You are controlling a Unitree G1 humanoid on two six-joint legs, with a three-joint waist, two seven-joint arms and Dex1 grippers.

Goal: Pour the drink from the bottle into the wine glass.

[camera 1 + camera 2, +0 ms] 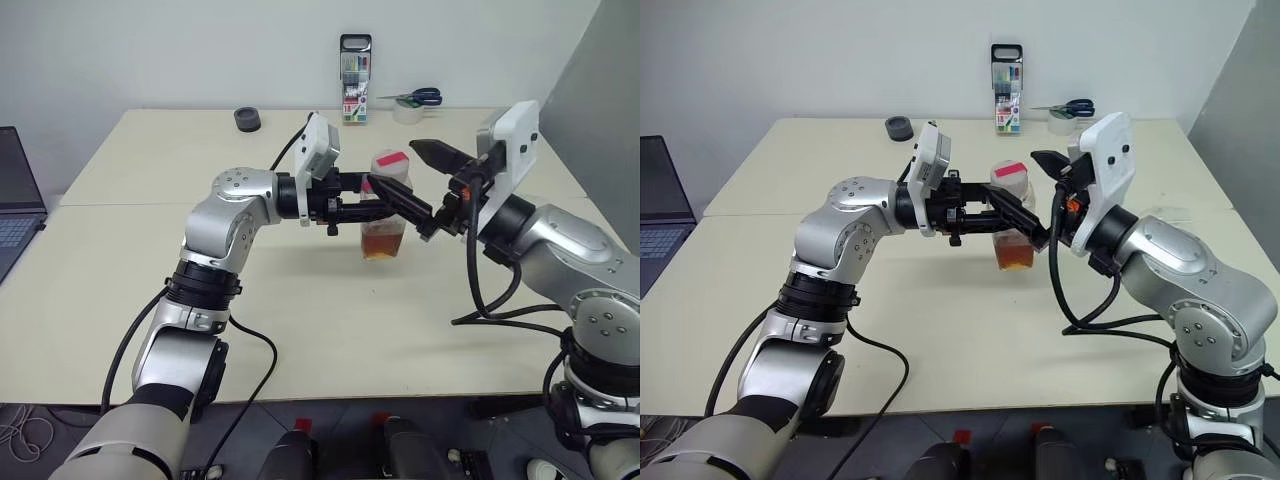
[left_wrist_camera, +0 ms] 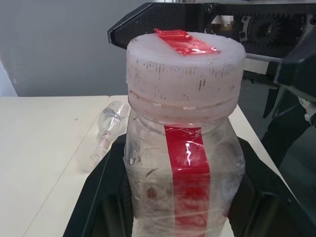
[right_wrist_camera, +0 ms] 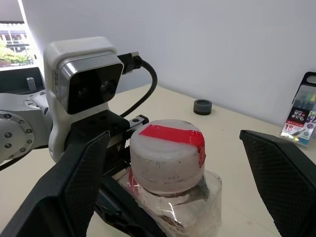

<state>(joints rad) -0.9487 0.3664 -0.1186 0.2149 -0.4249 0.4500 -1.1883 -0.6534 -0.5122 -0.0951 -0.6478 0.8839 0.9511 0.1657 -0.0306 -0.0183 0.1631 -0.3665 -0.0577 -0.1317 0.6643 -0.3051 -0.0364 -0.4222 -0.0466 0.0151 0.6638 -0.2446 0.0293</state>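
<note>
My left gripper (image 1: 400,205) is shut on the bottle (image 2: 183,148), holding it upright above the middle of the table (image 1: 300,320). The bottle is clear plastic with a red strip and a white cap (image 1: 391,163) still on. The amber drink (image 1: 382,243) fills its lower part. My right gripper (image 1: 420,190) comes in from the right, open wide, with a finger on either side of the cap and not touching it. The wine glass (image 2: 106,131) is clear and lies on its side on the table beyond the bottle.
A marker pack (image 1: 355,79) stands at the table's far edge, with scissors (image 1: 415,97) and a tape roll (image 1: 407,112) beside it. A small black round object (image 1: 248,119) sits at the back left. A laptop (image 1: 15,205) is at the far left.
</note>
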